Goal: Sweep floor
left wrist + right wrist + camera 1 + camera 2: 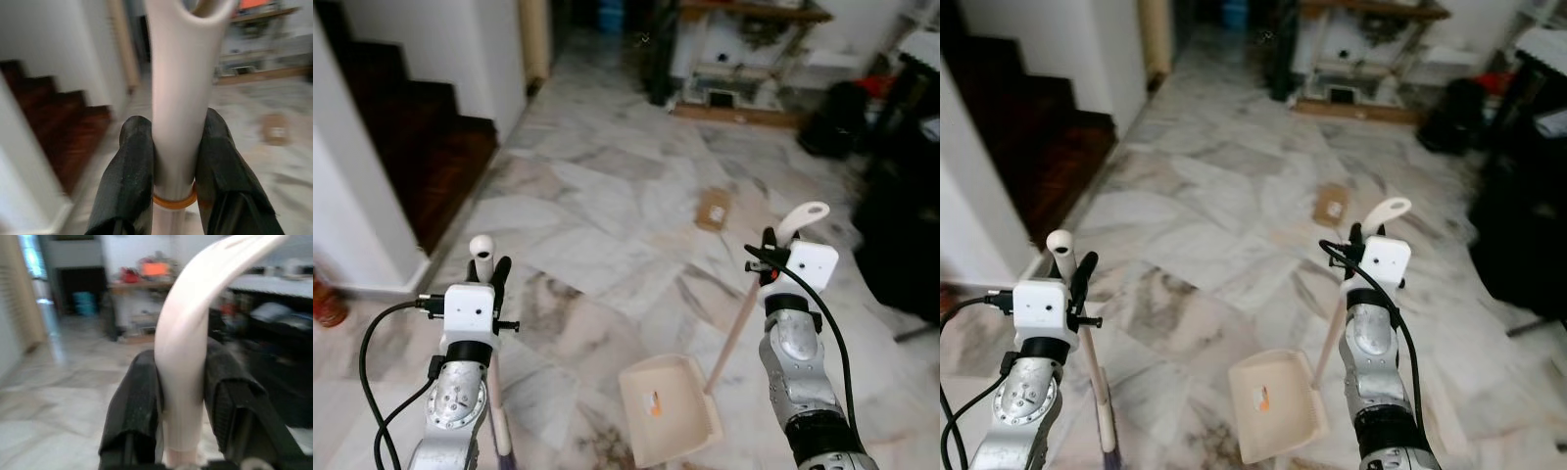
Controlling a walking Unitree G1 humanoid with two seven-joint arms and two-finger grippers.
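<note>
My left gripper is shut on the white broom handle, which runs upright down past my left arm; the wrist view has both black fingers clamped on the handle. My right gripper is shut on the curved top of the dustpan handle, seen close between its fingers in the right wrist view. The cream dustpan rests on the marble floor between my arms, with a small orange scrap inside. A brown cardboard piece lies on the floor ahead.
Dark wooden stairs and a white wall stand on the left. Black furniture lines the right side. A cluttered shelf stands at the back. A red object sits by the left wall.
</note>
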